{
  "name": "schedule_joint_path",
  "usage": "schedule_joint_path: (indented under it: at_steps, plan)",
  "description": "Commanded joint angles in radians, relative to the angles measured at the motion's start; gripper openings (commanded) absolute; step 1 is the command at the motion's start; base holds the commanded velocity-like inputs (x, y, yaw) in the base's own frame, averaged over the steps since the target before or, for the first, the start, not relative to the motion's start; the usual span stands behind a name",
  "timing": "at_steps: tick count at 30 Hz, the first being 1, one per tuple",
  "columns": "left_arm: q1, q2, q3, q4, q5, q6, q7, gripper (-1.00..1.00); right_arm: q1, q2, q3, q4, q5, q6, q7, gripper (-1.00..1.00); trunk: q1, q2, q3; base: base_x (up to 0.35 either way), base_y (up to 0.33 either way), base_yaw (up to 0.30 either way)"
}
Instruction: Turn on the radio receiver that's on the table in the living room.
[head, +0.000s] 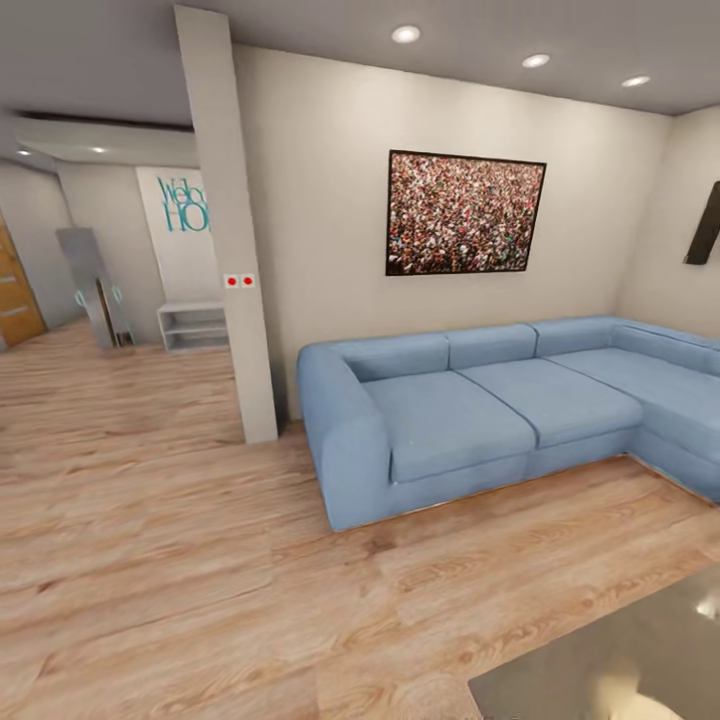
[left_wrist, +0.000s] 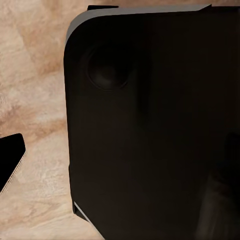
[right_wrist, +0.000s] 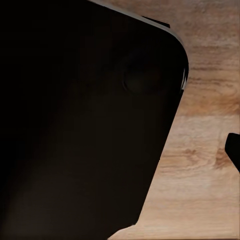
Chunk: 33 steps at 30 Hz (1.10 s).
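radio: not seen from the head camera; place cannot be told
table (head: 610, 665): glossy grey-brown corner, in front of the sofa, apart from it, wood floor between
sofa (head: 480, 415): blue sectional, landmark, back against beige wall, runs on round the right corner
picture (head: 465, 213): dark frame, speckled crowd-like print, on wall above sofa; no text readable
pillar (head: 230, 230): grey, just left of sofa
switches (head: 239, 281): two red dots on white plates, on pillar
lettering (head: 183, 205): teal, on white wall far left of sofa, cut by pillar; reads about "Welc / HO", rest hidden
shelf (head: 192, 326): low, white, under lettering
door (head: 15, 290): wood, far left
floor (head: 180, 560): light wood planks
left jaws: cannot tell; left wrist camera blocked by dark rounded panel (left_wrist: 150, 125) over floor
right jaws: cannot tell; same dark panel (right_wrist: 75, 125) over floor
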Motion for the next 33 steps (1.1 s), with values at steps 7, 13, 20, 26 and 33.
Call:
schedule_joint_path:
  at_steps: [7,13,20,26,33]
  plan:
    - [0.000,0.000,0.001,0.000,0.000,-0.001,0.000,1.00,0.000,0.000,0.000,0.000,0.000,0.001,0.002,1.00,0.000,0.000,0.000,0.000,0.000,-0.289]
    - [0.000,0.000,0.001,0.000,0.000,-0.002,0.000,1.00,0.000,0.000,0.000,0.000,0.000,0.002,0.002,1.00,0.000,0.000,0.000,0.000,0.000,-0.289]
    - [0.000,0.000,0.002,0.000,0.000,-0.002,0.000,1.00,0.000,0.000,0.000,0.000,0.000,0.000,0.001,1.00,0.000,0.000,0.000,0.000,0.000,-0.289]
    - [0.000,-0.001,0.002,0.000,0.000,-0.002,0.000,1.00,0.000,0.000,0.000,0.000,0.000,0.000,0.002,1.00,0.000,0.000,0.000,0.000,0.000,-0.289]
    - [0.000,0.000,0.002,0.000,0.000,-0.002,0.000,1.00,0.000,0.000,0.000,0.000,0.000,0.000,0.001,1.00,0.000,0.000,0.000,0.000,0.000,-0.289]
